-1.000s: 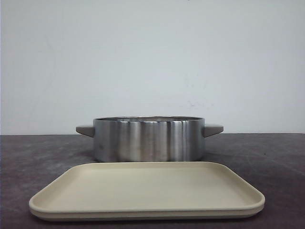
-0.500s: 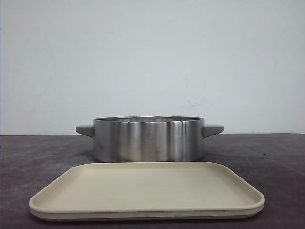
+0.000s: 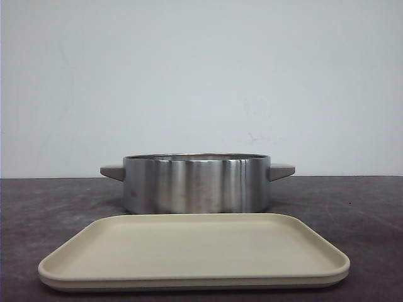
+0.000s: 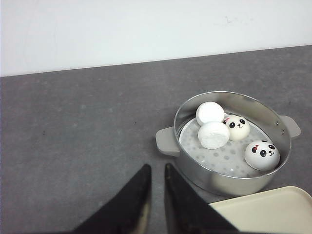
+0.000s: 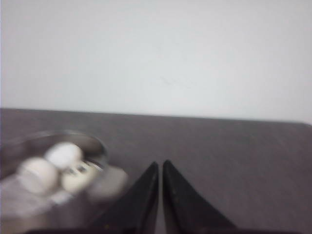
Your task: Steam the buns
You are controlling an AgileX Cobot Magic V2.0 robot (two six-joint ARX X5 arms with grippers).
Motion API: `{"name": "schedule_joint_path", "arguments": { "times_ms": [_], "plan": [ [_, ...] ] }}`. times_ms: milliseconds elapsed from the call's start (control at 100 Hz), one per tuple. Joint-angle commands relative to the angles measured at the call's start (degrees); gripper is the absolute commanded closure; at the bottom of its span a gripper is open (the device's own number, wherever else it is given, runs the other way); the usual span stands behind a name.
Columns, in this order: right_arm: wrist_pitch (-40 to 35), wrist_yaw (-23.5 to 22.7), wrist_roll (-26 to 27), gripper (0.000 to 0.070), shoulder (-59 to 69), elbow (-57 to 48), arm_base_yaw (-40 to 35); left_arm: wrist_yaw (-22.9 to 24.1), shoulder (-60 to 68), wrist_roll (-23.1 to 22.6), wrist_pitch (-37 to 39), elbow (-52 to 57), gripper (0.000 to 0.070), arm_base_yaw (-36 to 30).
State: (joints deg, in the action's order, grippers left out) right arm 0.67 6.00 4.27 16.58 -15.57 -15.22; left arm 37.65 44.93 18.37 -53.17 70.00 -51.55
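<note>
Four white buns lie inside the steel steamer pot (image 4: 233,183) on its perforated insert. Two show panda faces, one (image 4: 237,127) and another (image 4: 262,154). Two show plain white sides, one (image 4: 210,112) and another (image 4: 213,135). In the front view the pot (image 3: 195,185) hides the buns. My left gripper (image 4: 157,168) is shut and empty above the table, beside the pot's grey handle (image 4: 166,141). My right gripper (image 5: 160,165) is shut and empty. Its view is blurred and shows the pot (image 5: 100,145) with three buns (image 5: 63,155) off to one side.
A beige rectangular tray (image 3: 195,248) lies bare in front of the pot, and its corner shows in the left wrist view (image 4: 265,214). The table is dark grey (image 3: 352,201), with a white wall behind. Neither arm shows in the front view.
</note>
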Motion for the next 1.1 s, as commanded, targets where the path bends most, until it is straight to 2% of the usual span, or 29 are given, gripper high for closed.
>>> {"name": "schedule_joint_path", "arguments": {
  "times_ms": [0,250,420,600,720,1090],
  "plan": [
    [0.6,-0.3,-0.4,0.0692,-3.5,4.3,1.8,0.5,0.3,-0.8,0.5,0.5,0.07,-0.5],
    [0.1,-2.1,-0.4,0.0692,-16.3,14.7,9.9,0.5,0.3,-0.8,0.5,0.5,0.07,-0.5],
    [-6.3,-1.9,-0.4,0.0692,-16.4,14.9,12.7,0.5,0.3,-0.8,0.5,0.5,0.07,-0.5],
    [-10.6,-1.2,-0.2,0.0692,-16.4,14.9,14.0,0.5,0.3,-0.8,0.5,0.5,0.07,-0.5],
    [-10.6,0.0,-0.2,0.0692,-16.4,14.9,14.3,0.5,0.3,-0.8,0.5,0.5,0.07,-0.5],
    [-9.7,0.0,-0.2,0.0692,-16.4,14.9,14.3,0.5,0.3,-0.8,0.4,0.5,0.07,-0.5]
  ]
}}
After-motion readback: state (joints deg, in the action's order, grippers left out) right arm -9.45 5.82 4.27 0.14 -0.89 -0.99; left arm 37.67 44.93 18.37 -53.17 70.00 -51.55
